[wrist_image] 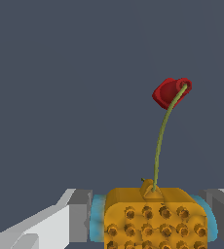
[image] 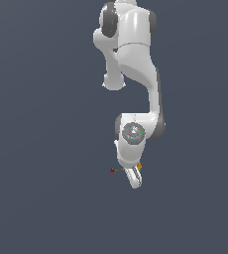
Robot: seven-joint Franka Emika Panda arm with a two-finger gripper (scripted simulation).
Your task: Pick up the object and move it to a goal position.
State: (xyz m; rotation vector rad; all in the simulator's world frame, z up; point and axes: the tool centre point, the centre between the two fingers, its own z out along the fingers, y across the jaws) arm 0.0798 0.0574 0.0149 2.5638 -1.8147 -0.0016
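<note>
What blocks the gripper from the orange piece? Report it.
Nothing visible. In the wrist view the orange piece already sits between the gripper fingers, with its stem and red tip pointing away. No goal marker shows in either view, so that path cannot be judged.

You are looking at a glossy white Panda arm (image: 136, 59) built of rounded, bulbous links, with dark grey bands at its joints. A round grey disc with small green and red marks caps the wrist joint (image: 133, 132). The gripper (image: 134, 177) is white. In the wrist view, your fingers (wrist_image: 80, 216) show grey pads on pale grey-white bodies, one on either side.
</note>
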